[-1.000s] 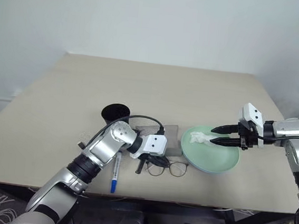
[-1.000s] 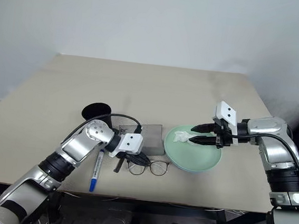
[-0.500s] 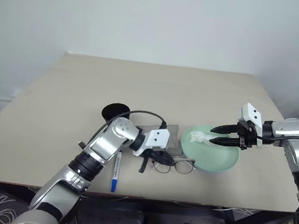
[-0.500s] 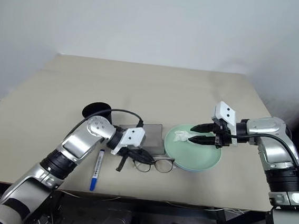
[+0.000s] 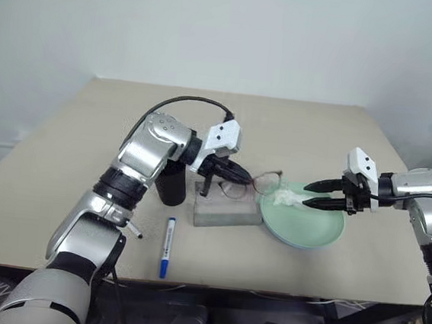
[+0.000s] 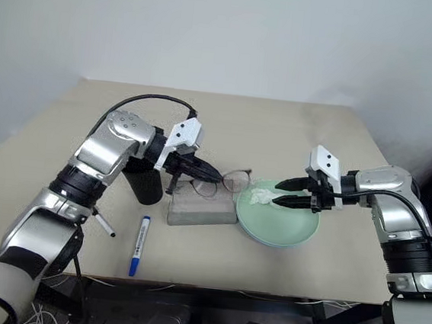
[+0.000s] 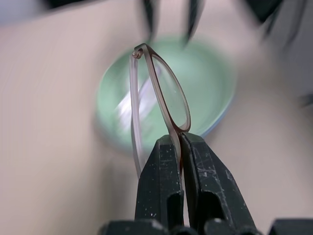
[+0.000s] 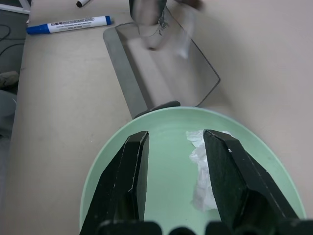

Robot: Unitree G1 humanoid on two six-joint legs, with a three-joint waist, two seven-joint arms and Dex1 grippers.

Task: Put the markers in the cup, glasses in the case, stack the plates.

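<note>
On the beige tabletop (image 5: 311,133), the left hand (image 5: 239,174) grips the glasses (image 5: 264,183) above the case (image 5: 226,212); the right hand (image 5: 316,195) hovers parted over the green plate (image 5: 309,231).

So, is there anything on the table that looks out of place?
Yes: a crumpled white tissue lies in the green plate, and it belongs to none of the sorting steps. The short marker also lies at an angle to the blue marker.
</note>
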